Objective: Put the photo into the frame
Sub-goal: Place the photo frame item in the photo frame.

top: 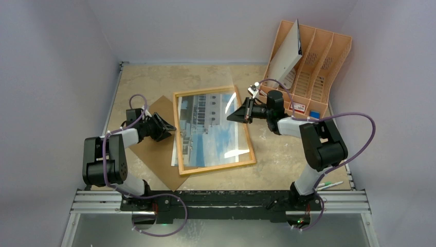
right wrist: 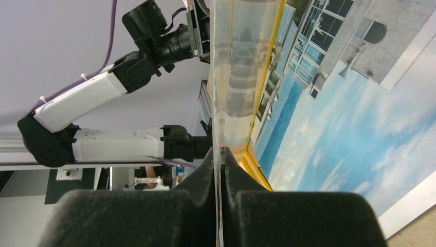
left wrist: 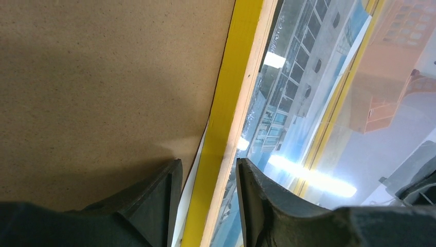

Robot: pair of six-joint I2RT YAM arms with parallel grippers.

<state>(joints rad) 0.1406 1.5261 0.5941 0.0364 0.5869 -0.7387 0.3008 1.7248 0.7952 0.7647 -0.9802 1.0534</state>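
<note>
The frame (top: 213, 167) lies flat mid-table, wood-coloured from above, its rail (left wrist: 226, 113) yellow in the left wrist view. The photo (top: 211, 134) of a white building under blue sky shows inside it, and a white edge sticks out past the left rail. My left gripper (top: 169, 127) is open, its jaws (left wrist: 208, 177) standing on either side of that rail with a small gap. My right gripper (top: 230, 115) is at the frame's far right edge, shut (right wrist: 221, 154) on the edge of a clear sheet (right wrist: 236, 62). The photo (right wrist: 360, 128) and a yellow rail (right wrist: 252, 163) lie below the sheet.
A brown backing board (top: 154, 154) lies under the frame's left side and fills the left of the left wrist view (left wrist: 103, 77). A peach desk organiser (top: 313, 56) holding a white sheet (top: 285, 54) stands at the back right. Pens (top: 329, 184) lie near the right arm's base.
</note>
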